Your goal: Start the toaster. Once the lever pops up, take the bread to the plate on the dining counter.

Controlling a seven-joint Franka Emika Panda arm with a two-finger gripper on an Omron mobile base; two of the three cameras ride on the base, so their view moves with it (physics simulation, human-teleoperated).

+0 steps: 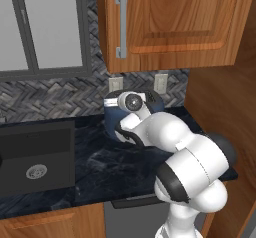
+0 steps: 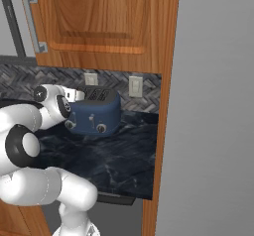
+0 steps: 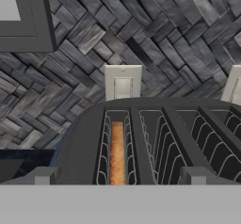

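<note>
The toaster (image 2: 94, 112), dark blue with four slots, sat on the black marbled worktop (image 2: 119, 163) against the herringbone backsplash (image 3: 155, 35), below the wooden wall cabinet (image 2: 99, 22). In the hand view the bread (image 3: 117, 152) stood on edge, sunk in the leftmost slot, at about 6 o'clock from the left wall outlet (image 3: 123, 83). The hand (image 3: 118, 177) hovered just above the toaster's near edge, fingers spread wide, nothing between them, one fingertip (image 3: 43, 176) at each side of the bread slot's end. In the right base view the front carried two round knobs and small levers, at 5 o'clock from the hand there. The sink (image 1: 37, 157) lay at 9 o'clock of the toaster in the left base view. The plate and dining counter were not visible in these frames.

Risks, as judged: the hand was high over the slots, not at the front levers, so a descent from here might jab the top or the slot wires rather than press a lever. The wrong lever could get pushed, leaving the bread's slot unstarted. Grabbing early, the fingers could snag the slot guides. The arm was folded tight near the cabinet.

No brand, label or readable writing seen anywhere.
</note>
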